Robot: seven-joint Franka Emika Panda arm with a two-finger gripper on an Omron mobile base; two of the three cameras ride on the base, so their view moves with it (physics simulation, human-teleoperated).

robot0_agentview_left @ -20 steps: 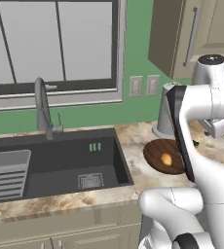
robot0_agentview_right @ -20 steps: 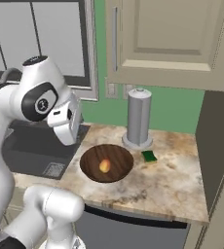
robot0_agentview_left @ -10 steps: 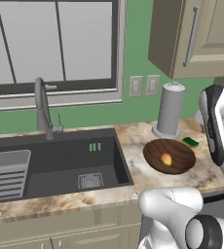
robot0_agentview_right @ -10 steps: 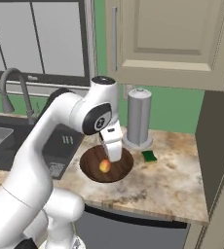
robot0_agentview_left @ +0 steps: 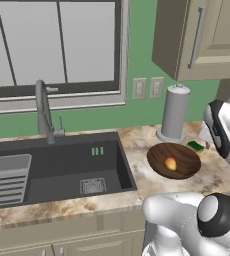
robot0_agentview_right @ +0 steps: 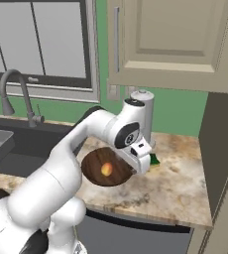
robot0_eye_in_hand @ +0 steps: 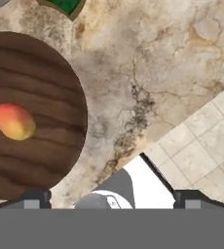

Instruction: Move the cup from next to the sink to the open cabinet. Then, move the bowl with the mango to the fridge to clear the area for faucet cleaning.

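Bowl stage in hand — the cup stage is judged done.

On the marbled counter [robot0_agentview_right: 185, 173], right of the sink [robot0_agentview_left: 62, 165] and well apart from the faucet [robot0_agentview_left: 44, 112], the bowl [robot0_agentview_right: 106, 167] is seen with the mango [robot0_eye_in_hand: 14, 121] at its centre. The gripper [robot0_eye_in_hand: 111, 197] is held above the bowl's rim, fully spread and empty — a descent onto the rim is called for next.

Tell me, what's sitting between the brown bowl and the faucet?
Just a strip of marbled counter and the dark sink. The left base view shows it between the faucet and the bowl holding the mango.
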